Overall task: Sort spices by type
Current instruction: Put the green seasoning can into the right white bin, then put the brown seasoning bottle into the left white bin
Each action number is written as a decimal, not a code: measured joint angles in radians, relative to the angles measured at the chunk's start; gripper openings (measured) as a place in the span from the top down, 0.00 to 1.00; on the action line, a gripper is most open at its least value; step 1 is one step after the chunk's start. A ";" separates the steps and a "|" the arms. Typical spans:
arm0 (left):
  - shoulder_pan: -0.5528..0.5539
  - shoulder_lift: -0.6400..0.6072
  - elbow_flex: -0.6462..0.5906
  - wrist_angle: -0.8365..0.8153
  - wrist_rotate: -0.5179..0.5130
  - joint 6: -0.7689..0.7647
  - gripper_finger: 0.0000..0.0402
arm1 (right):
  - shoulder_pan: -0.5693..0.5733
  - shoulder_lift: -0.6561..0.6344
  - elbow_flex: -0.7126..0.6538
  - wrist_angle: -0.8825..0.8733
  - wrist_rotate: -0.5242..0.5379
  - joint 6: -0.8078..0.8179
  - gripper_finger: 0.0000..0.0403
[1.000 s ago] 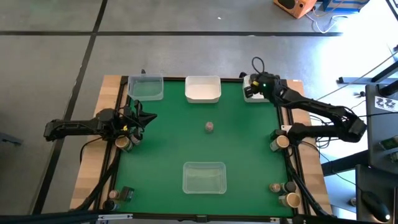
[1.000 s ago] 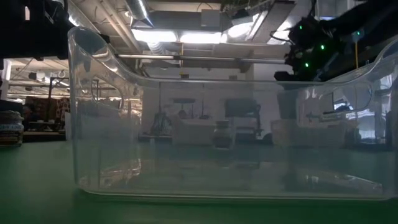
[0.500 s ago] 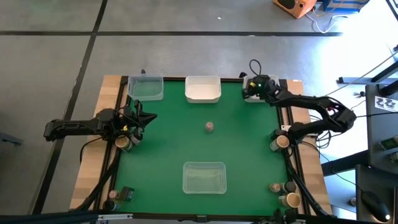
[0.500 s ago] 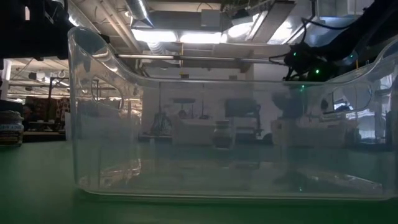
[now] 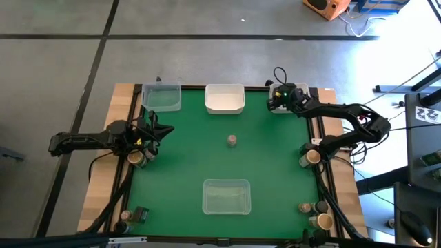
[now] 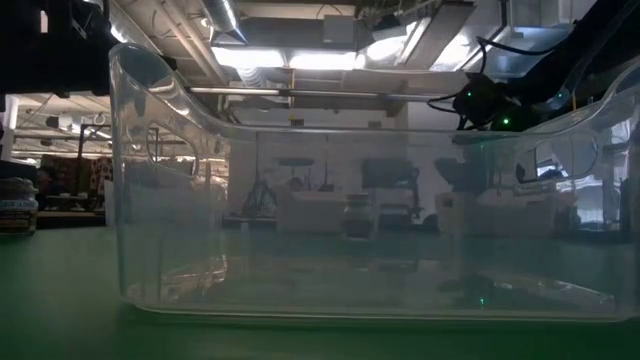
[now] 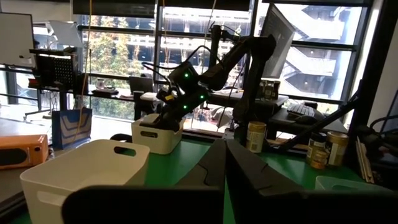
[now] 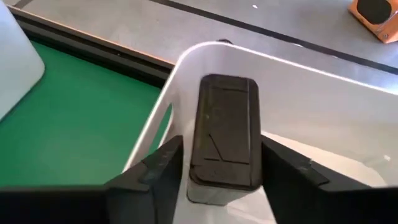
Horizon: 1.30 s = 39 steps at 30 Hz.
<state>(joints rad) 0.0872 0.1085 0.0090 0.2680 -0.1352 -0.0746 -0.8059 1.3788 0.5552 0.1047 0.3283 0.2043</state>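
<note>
At six o'clock, clear tray [image 5: 226, 195]; centre, lone spice jar [image 5: 232, 140]. Nine o'clock: left gripper [image 5: 153, 129] clenched, empty. One o'clock: right gripper [image 5: 275, 98], now farther into white bin [image 8: 323, 106], jaws widened, black-lidded jar [image 8: 224, 137] between them.

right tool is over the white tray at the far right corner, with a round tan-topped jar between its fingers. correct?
Partly. The right tool is over the far-right white tray, but the thing between its fingers is a dark, rectangular-topped container, neither round nor tan. The right wrist view shows it.
</note>
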 joint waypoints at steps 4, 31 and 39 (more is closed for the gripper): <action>0.000 0.000 0.000 -0.005 0.000 0.000 1.00 | 0.000 -0.021 0.003 -0.020 -0.002 -0.029 0.41; 0.001 0.000 0.000 0.002 -0.060 0.023 0.78 | 0.538 -0.233 0.219 -0.185 -0.349 -0.184 0.33; 0.001 0.000 0.000 -0.009 -0.061 0.002 0.57 | 0.675 -0.081 0.219 -0.070 -0.348 -0.178 0.33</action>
<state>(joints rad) 0.0879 0.1081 0.0093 0.2592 -0.1959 -0.0727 -0.1309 1.2981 0.7742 0.0351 -0.0200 0.0263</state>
